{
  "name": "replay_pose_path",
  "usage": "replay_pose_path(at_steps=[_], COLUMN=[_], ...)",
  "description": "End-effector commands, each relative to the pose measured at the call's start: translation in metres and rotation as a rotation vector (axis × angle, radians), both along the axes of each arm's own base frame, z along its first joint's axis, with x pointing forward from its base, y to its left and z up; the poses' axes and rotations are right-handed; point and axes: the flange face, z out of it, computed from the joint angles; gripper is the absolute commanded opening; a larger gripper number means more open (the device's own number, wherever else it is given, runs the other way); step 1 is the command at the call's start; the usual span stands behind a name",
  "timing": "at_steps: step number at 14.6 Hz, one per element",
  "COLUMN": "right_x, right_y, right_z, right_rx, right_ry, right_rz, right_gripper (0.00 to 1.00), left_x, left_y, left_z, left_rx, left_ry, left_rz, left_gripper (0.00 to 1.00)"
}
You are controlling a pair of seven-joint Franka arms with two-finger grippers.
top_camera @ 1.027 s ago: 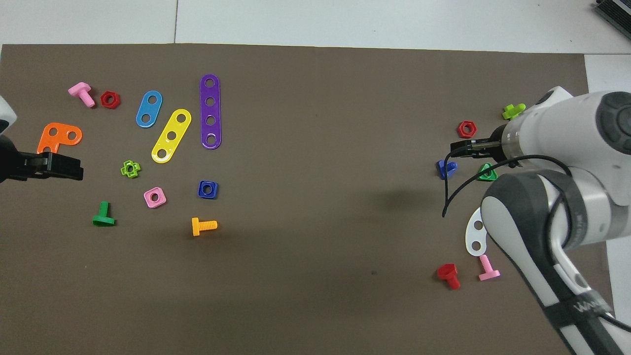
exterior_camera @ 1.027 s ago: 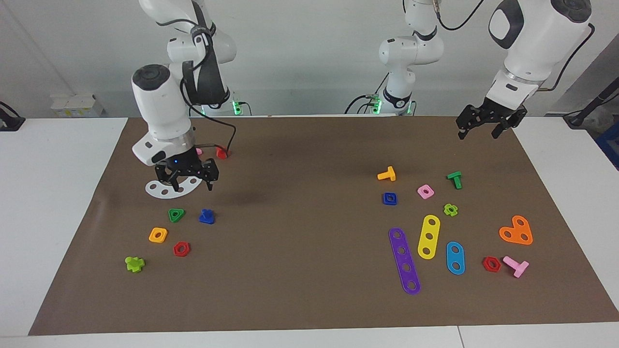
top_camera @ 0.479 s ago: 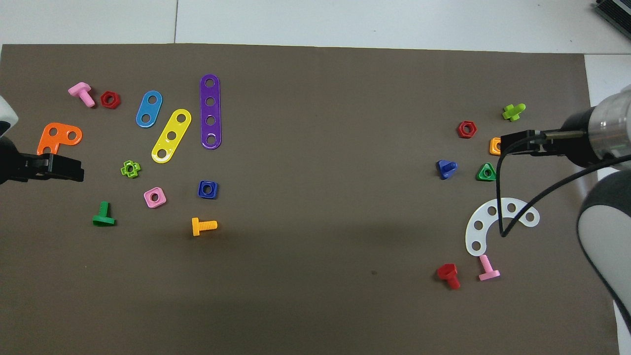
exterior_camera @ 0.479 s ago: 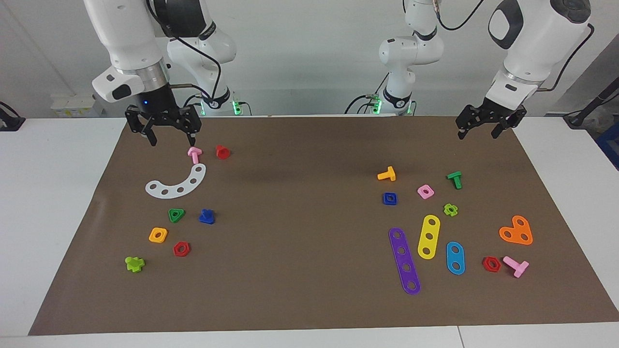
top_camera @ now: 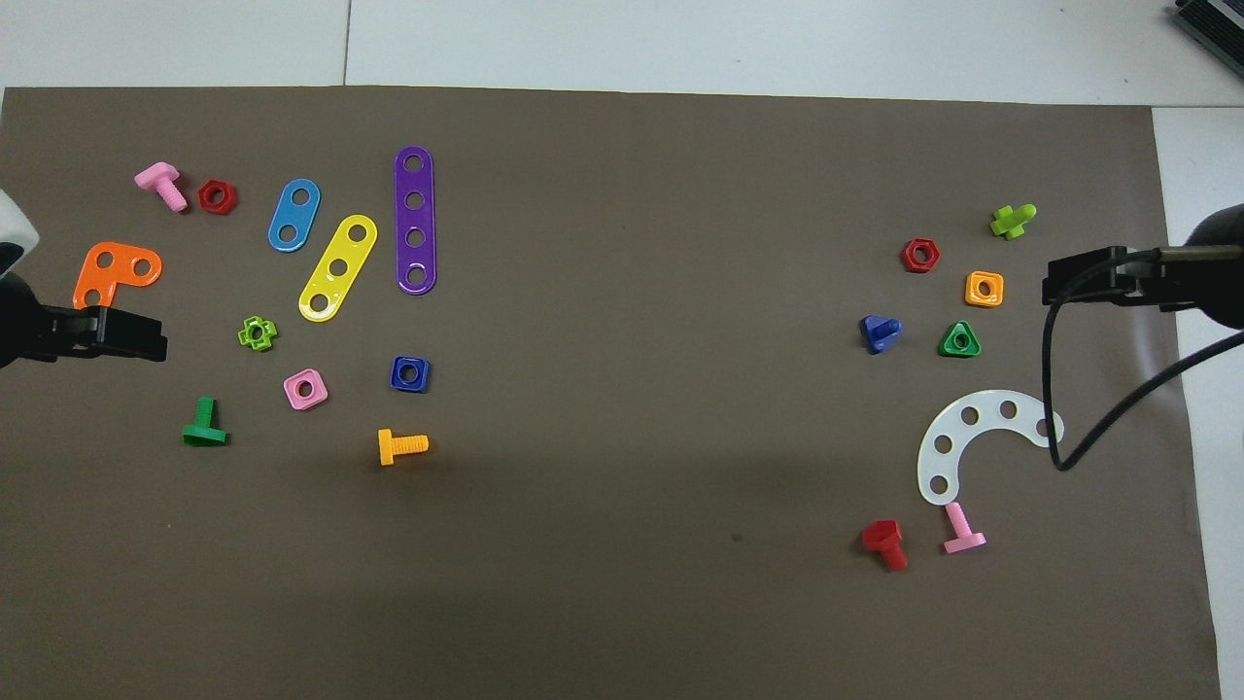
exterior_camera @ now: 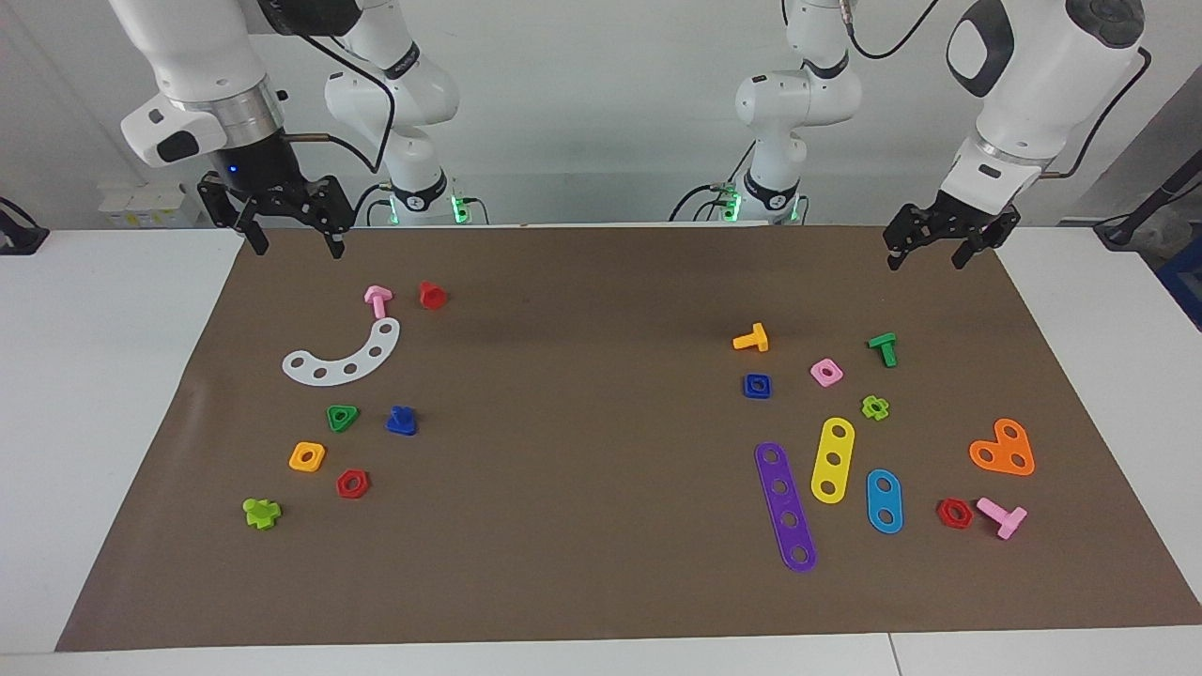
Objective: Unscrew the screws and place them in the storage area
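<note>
The blue screw (exterior_camera: 401,421) (top_camera: 880,332) stands head-down on the brown mat in the storage area (exterior_camera: 282,413), beside the green triangular nut (exterior_camera: 342,417). The orange square nut (exterior_camera: 307,456), the red hexagonal nut (exterior_camera: 352,483) and the white arc strip (exterior_camera: 343,357) lie around it. My right gripper (exterior_camera: 298,246) (top_camera: 1069,287) hangs open and empty high over the right arm's side of the mat, well clear of the screw. High over the left arm's side of the mat, my left gripper (exterior_camera: 925,258) (top_camera: 136,335) waits open and empty.
A pink bolt (exterior_camera: 377,300) and a red bolt (exterior_camera: 431,295) lie by the arc. Toward the left arm's end are purple (exterior_camera: 785,507), yellow (exterior_camera: 832,459) and blue (exterior_camera: 884,500) strips, an orange plate (exterior_camera: 1003,449), a blue square nut (exterior_camera: 757,386) and several bolts.
My right gripper has risen from above the blue screw and the green nut and drawn back a little toward its base. The blue screw has stayed put. The left arm has not moved.
</note>
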Motion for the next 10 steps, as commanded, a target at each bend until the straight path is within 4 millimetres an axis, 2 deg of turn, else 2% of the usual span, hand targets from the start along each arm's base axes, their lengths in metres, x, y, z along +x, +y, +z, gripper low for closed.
replay_pose_path(at_steps=[1, 10], right_x=[-0.0088, -0.0122], right_y=[0.005, 0.0143], right_z=[-0.0114, -0.0141], right_rx=[0.018, 0.017], right_ry=[0.037, 0.042], right_rz=[0.017, 0.084], right_gripper=[1.0, 1.0], left_x=[-0.0089, -0.0129], left_y=[0.0035, 0.0035], left_z=[0.0003, -0.0016], left_rx=[0.021, 0.022], left_ry=[-0.004, 0.002], left_rz=[-0.011, -0.012], left_gripper=[1.0, 1.0])
